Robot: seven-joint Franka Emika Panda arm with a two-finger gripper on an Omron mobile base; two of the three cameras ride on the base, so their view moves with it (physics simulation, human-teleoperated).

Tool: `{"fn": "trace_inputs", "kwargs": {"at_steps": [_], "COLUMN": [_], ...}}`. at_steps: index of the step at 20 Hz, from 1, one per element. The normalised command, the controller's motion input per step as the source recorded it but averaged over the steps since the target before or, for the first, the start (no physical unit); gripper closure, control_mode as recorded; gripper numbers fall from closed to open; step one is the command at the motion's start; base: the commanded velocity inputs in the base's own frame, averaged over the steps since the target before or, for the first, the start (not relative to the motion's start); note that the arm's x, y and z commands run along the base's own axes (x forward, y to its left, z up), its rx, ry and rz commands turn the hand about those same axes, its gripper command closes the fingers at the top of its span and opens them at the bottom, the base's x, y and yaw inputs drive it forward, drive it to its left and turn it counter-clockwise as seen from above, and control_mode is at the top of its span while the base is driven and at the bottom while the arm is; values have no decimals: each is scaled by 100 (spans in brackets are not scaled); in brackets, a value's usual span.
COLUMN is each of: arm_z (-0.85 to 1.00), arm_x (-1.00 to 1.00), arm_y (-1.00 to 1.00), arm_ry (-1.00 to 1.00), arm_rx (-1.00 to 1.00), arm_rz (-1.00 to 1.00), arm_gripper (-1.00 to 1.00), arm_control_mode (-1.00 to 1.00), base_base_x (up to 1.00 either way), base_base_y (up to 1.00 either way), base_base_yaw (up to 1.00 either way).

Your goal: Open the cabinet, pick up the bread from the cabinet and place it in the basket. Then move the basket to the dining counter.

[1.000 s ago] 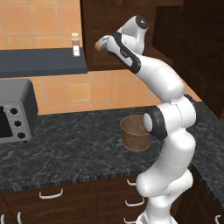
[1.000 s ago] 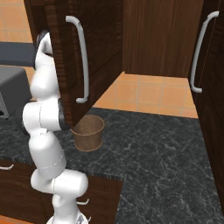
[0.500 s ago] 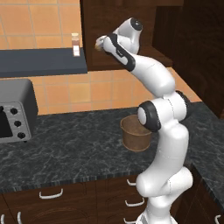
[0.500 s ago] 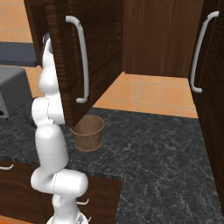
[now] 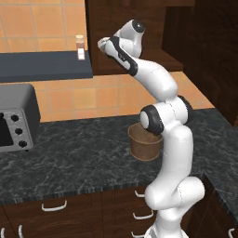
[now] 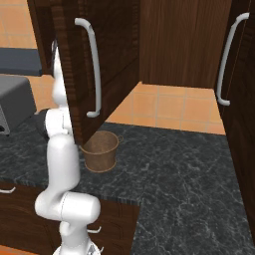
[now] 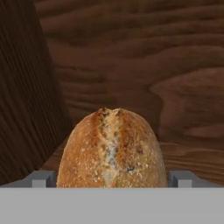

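Since the earlier frames, the arm has reached farther up and in toward the open cabinet [image 6: 107, 55], while the basket [image 5: 145, 142] has not shifted. Hand [image 7: 112, 178]: spread wide, one fingertip [image 7: 40, 179] on each side of the bread [image 7: 112, 148], with nothing pinched; whether the tips touch the loaf cannot be told. Bread: a tan, flour-dusted loaf with a split crust, lying on the wooden cabinet floor, the cabinet's back wall behind it. Cabinet door [image 6: 79, 74]: swung open toward the near side, its long silver handle [image 6: 92, 69] upright. Basket: upright on the black speckled desk [image 5: 79, 158], below the cabinet and just beside the arm's elbow. Toaster oven [image 5: 16, 117]: far left on the same desk. Small bottle [image 5: 80, 47]: on the dark shelf [image 5: 44, 66] left of the hand.
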Motion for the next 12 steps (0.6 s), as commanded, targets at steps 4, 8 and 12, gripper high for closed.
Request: {"fn": "trace_inputs", "kwargs": {"at_steps": [4,8,12], "arm_z": [-17,-29,-18], "arm_x": [41,22,-2], "arm_y": [8,12,5], "arm_ry": [0,0,2], "arm_rx": [0,-1,-1], "arm_rz": [0,0,0], "arm_gripper": [-100,100,100], "arm_control_mode": [-100,-100,-100], "base_base_x": [0,0,0], "base_base_y": [0,0,0], "base_base_yaw": [0,0,0]}}
